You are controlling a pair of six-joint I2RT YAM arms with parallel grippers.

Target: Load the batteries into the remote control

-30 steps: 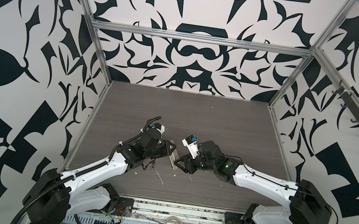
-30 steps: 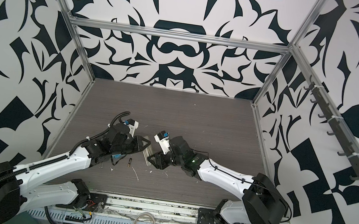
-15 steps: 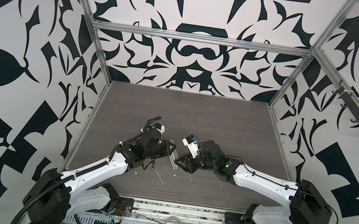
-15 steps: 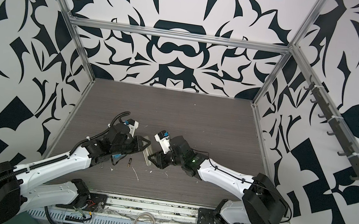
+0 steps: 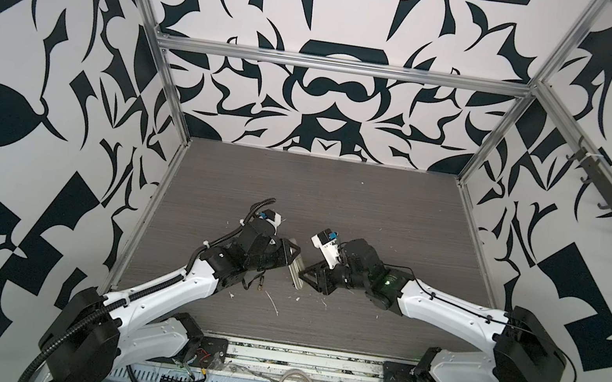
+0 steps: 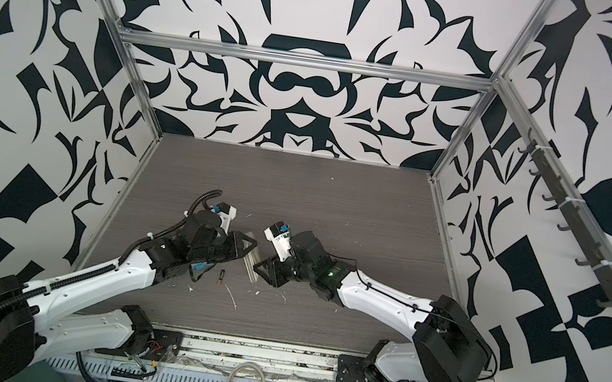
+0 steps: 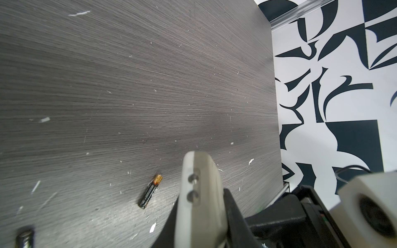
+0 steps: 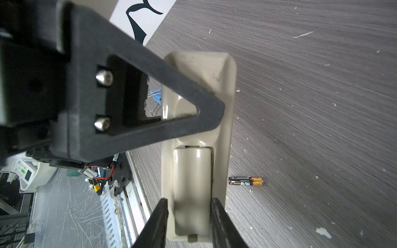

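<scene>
step: battery cover (image 8: pixel 192 182) still on, likely opening next | left hand (image 5: pixel 292 257) clamped on remote control (image 8: pixel 202 68), lower centre, bracing it on edge | right hand (image 8: pixel 189 214) narrow, straddling cover end, contact unclear | one battery (image 6: pixel 220 277) loose on worktop (image 6: pixel 334 212), left of remote, unloaded

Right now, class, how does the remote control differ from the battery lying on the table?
Hold: the remote control is clamped in the left gripper; the battery lies loose on the table, nothing touching it.
Look: the remote control is a pale, flat plastic slab; the battery is a dark cylinder with a coppery-gold end.
Size: the remote control is far longer and wider than the battery.
Shared: both are elongated.
</scene>
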